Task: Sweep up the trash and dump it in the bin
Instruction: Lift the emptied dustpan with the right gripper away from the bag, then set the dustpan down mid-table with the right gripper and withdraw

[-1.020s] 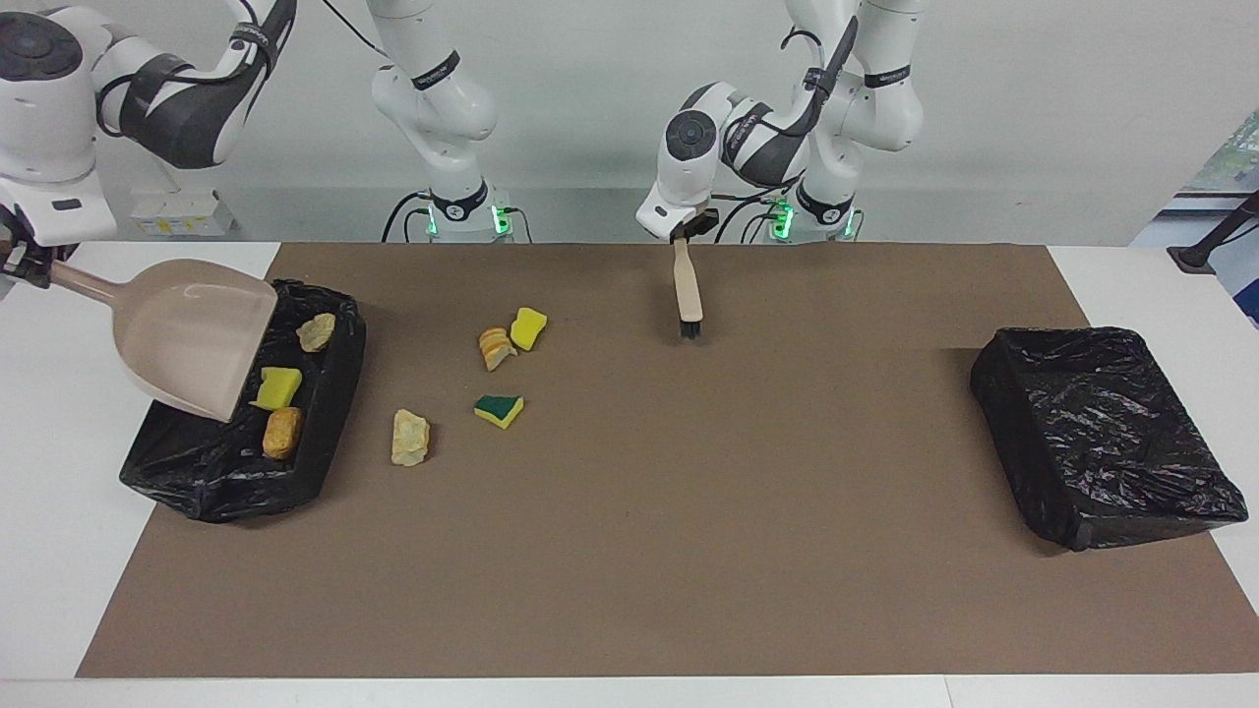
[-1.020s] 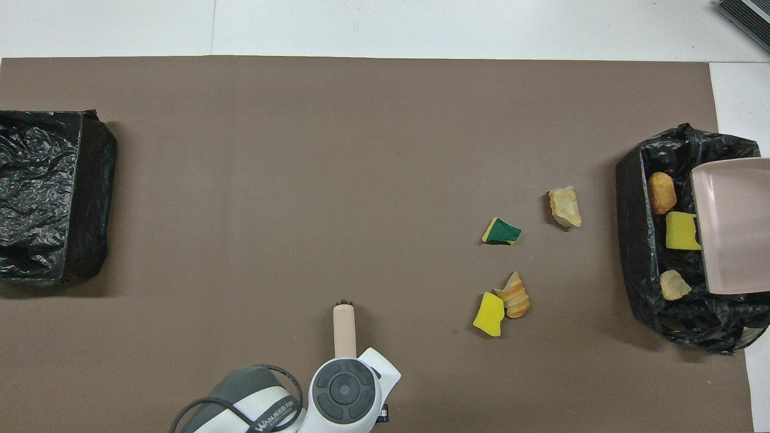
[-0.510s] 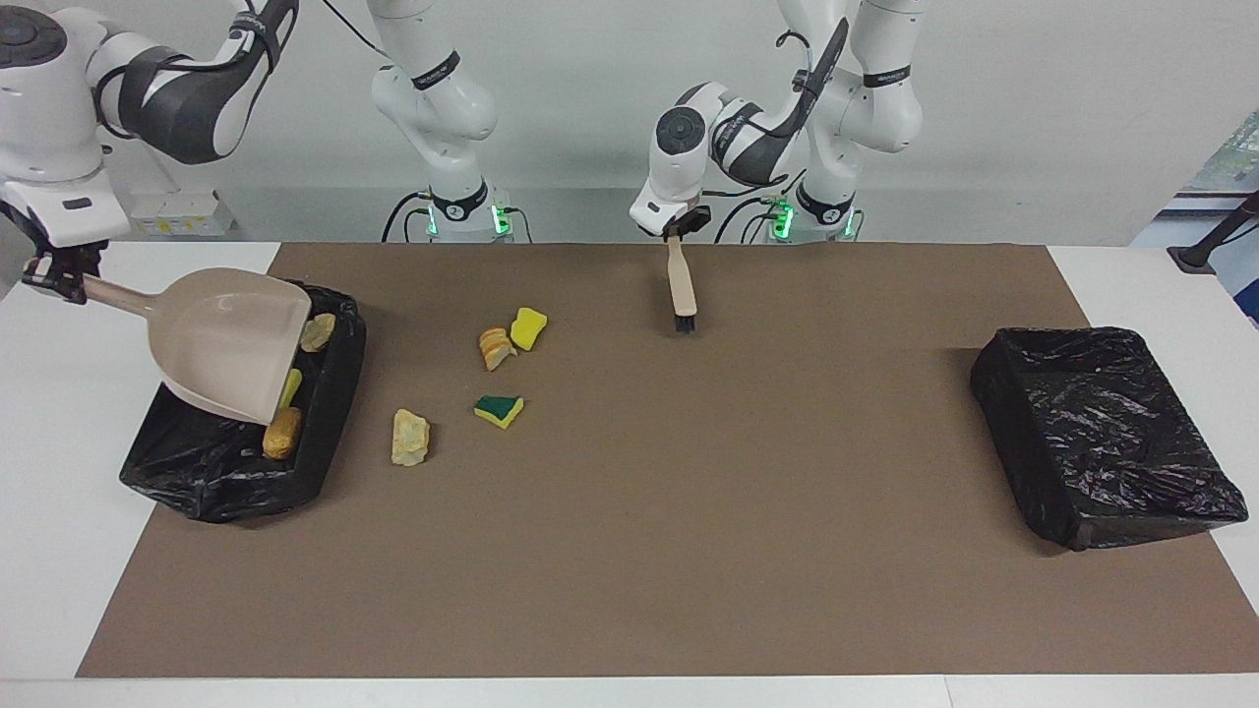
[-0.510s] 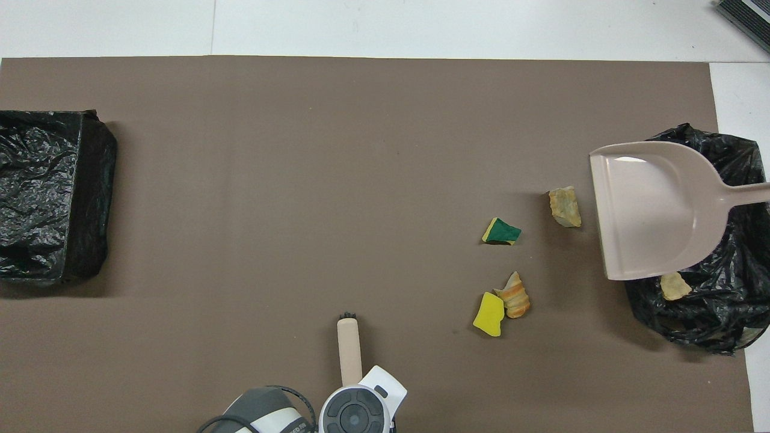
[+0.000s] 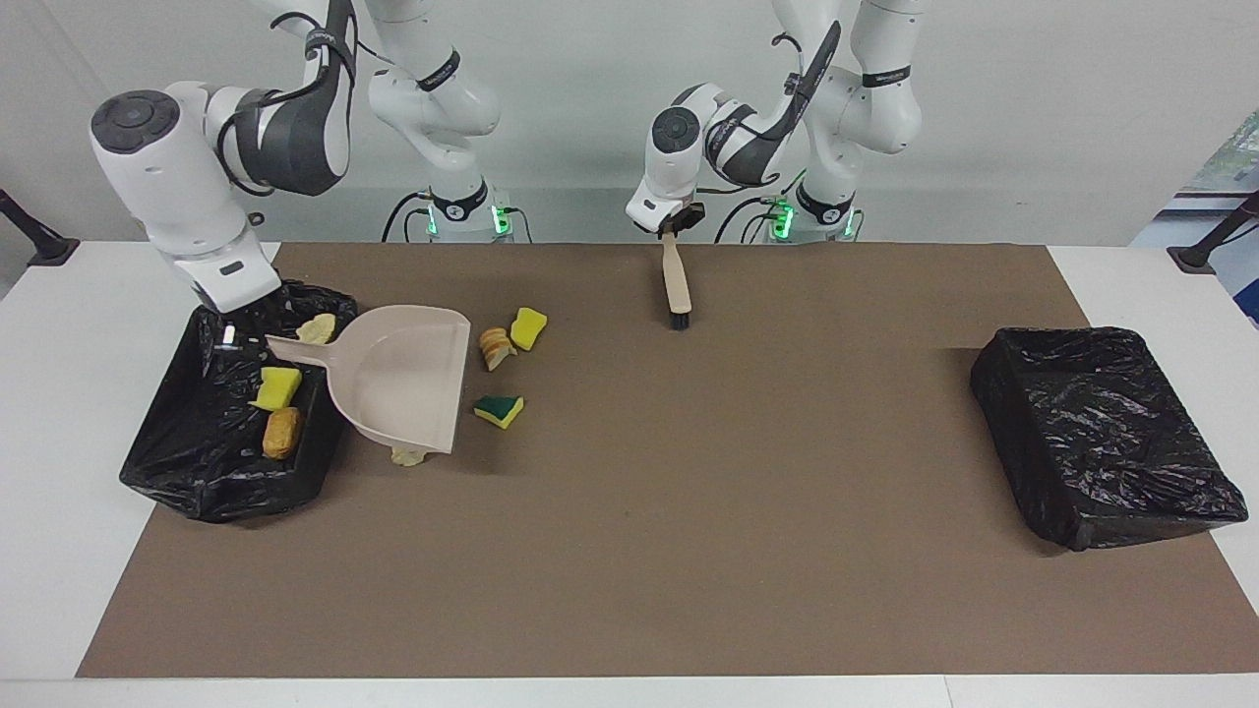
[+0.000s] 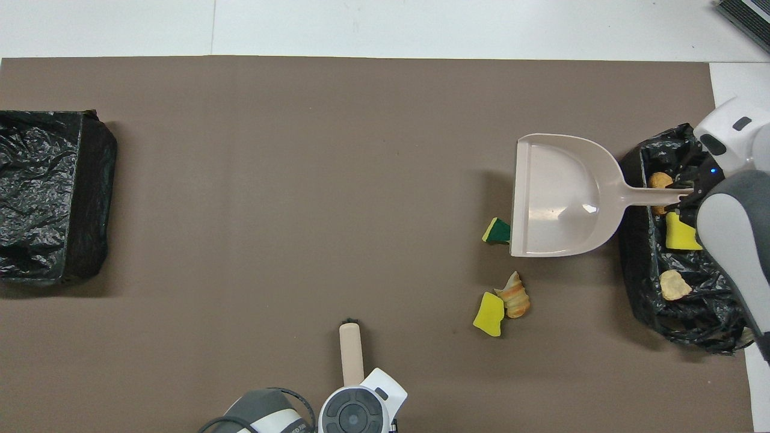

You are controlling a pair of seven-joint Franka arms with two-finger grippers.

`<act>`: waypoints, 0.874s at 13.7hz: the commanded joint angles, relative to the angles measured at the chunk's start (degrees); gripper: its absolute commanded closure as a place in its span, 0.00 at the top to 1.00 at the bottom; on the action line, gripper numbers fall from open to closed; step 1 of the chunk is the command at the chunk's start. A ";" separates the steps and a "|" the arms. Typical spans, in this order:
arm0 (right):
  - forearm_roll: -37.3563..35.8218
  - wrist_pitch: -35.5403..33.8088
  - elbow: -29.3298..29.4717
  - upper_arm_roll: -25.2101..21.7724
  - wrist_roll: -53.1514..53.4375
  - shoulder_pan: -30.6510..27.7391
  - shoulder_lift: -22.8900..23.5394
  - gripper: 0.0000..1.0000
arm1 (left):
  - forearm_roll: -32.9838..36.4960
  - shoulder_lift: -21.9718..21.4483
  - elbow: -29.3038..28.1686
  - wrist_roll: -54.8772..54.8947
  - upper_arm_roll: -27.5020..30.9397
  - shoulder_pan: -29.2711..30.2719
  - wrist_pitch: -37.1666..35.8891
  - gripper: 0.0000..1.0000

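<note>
Overhead view: bin point(image 6: 631, 198) (three scraps point(image 6: 680, 231) inside)

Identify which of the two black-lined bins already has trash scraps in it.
The black-lined bin at the right arm's end of the table: it holds three scraps, while the other bin holds none.

Both tools point(image 5: 228, 339) point(image 5: 673, 224) lowered, gripping.
</note>
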 commanded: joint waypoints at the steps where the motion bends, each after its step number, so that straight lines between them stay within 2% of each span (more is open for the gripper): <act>1: 1.83 2.20 -1.38 -0.09 8.31 1.96 0.87 0.00 | -0.93 -1.30 1.69 3.28 0.84 2.35 -1.30 1.00; 3: 1.83 3.97 -2.34 -0.09 16.30 4.51 1.05 0.00 | 1.26 -1.30 4.32 4.51 1.02 4.90 -1.47 1.00; 5: 1.83 4.15 -2.35 -0.09 25.26 6.97 2.01 0.00 | 9.06 -1.39 6.96 4.60 1.19 6.93 -2.26 1.00; 9: 1.92 4.07 -3.14 -0.09 42.40 11.54 2.28 0.00 | 13.39 -1.30 13.37 14.51 1.28 17.90 -5.94 1.00; 12: 3.23 5.11 -3.67 0.00 55.59 15.58 3.77 0.00 | 16.56 -0.78 20.40 22.85 1.19 26.69 -8.93 1.00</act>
